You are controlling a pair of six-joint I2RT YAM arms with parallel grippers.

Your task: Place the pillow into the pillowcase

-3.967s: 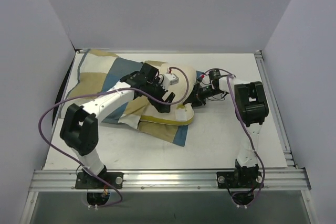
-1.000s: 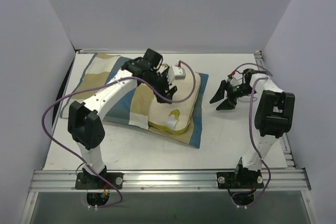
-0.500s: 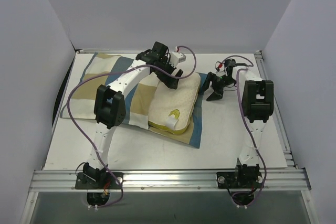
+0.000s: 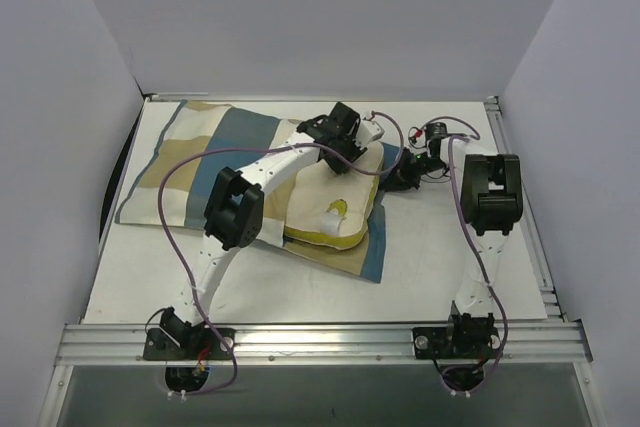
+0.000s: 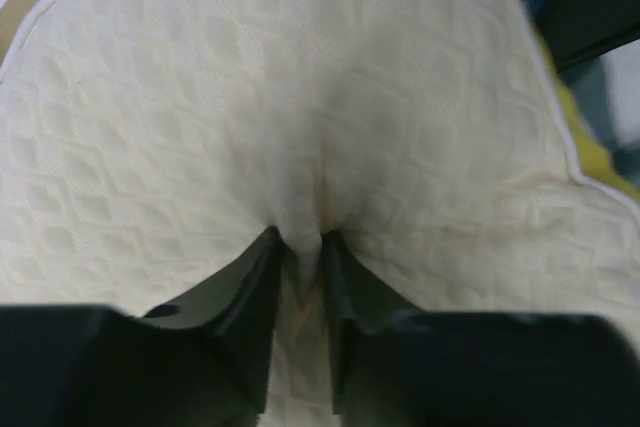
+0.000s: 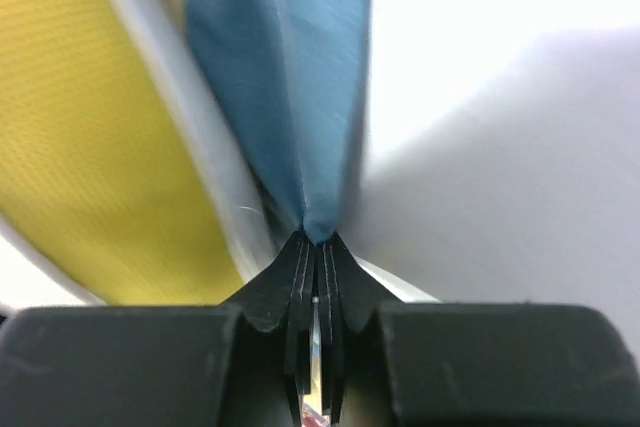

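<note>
Checked blue-tan-white fabric pillowcase (image 4: pixel 190 162) spreads from 9 o'clock to centre; cream knit rectangular pillow (image 4: pixel 350 192) lies on its right end, not inside. Left gripper (image 5: pixel 300 247), wide a moment ago, now pinches a pillow fold at 12 o'clock. The right gripper (image 6: pixel 316 242) has clamped onto the pillowcase's blue hem at 3 o'clock, so insertion looks ready to start.
</note>
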